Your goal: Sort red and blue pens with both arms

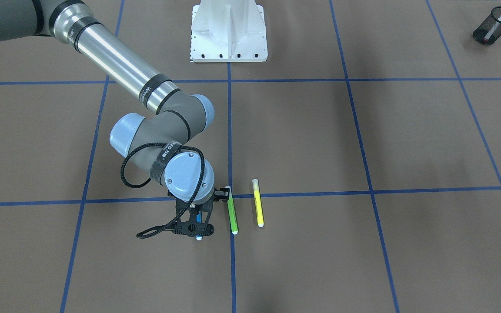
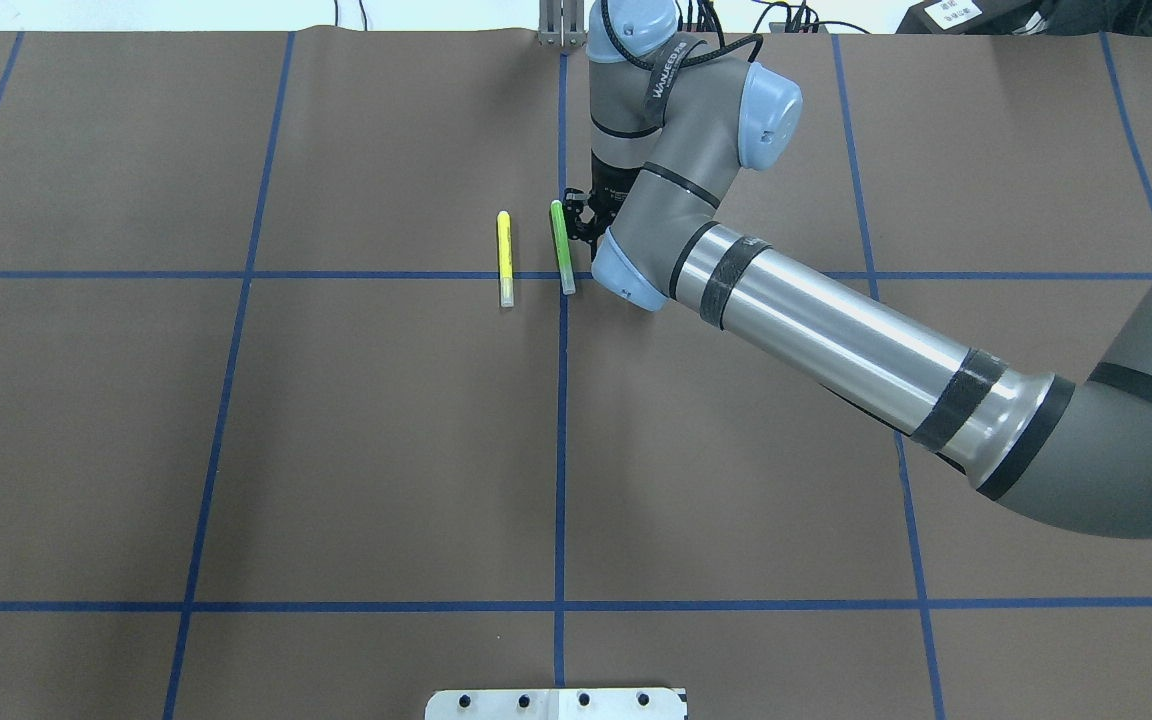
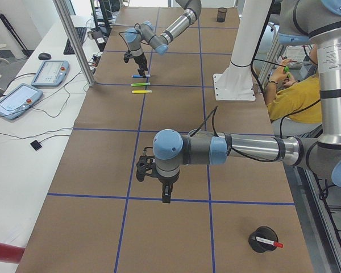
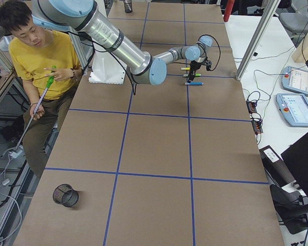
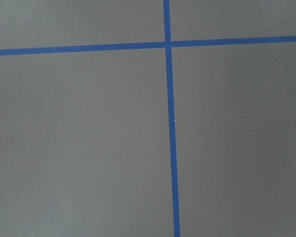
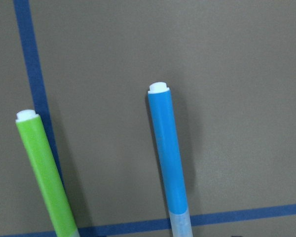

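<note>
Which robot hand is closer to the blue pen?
Right. The right gripper hovers directly over the blue pen. The left gripper is far away, with no pens near it.

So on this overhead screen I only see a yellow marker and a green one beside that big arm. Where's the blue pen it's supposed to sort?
Observer: A blue-barrelled pen lies beside the slim green marker. The silver-grey right arm blocks it from your camera.
Visitor: And the red one?
Observer: A white-barrelled pen with a red end sits in a black mesh cup at the robot's left end of the table, outside your picture.
Visitor: Is there a second arm?
Observer: Yes. The left arm's tool hangs over the brown table, well away from the markers.
</note>
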Tool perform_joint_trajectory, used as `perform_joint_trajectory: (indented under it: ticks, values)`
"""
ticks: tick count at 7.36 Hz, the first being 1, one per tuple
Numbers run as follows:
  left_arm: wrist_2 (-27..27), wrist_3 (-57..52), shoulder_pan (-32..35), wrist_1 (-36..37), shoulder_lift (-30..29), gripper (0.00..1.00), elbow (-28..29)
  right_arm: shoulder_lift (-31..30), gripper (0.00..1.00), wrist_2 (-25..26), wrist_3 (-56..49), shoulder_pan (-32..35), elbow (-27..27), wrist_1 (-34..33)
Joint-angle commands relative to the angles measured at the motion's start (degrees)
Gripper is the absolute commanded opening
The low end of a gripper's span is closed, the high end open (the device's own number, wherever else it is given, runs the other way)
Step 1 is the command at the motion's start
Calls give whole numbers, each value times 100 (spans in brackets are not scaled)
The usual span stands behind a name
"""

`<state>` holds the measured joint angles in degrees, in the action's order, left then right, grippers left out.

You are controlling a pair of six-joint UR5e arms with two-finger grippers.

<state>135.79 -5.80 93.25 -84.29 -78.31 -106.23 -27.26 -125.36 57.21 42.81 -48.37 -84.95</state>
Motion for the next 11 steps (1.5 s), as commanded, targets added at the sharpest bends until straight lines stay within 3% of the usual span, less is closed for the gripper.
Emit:
perform_joint_trajectory:
  ticks: [1,11]
  values:
    - [0,0,0,0,0,100,6,-16,55,46,1,-54,46,5]
    - [0,0,0,0,0,100,-12,-121,46,108,-87,-80,55,40]
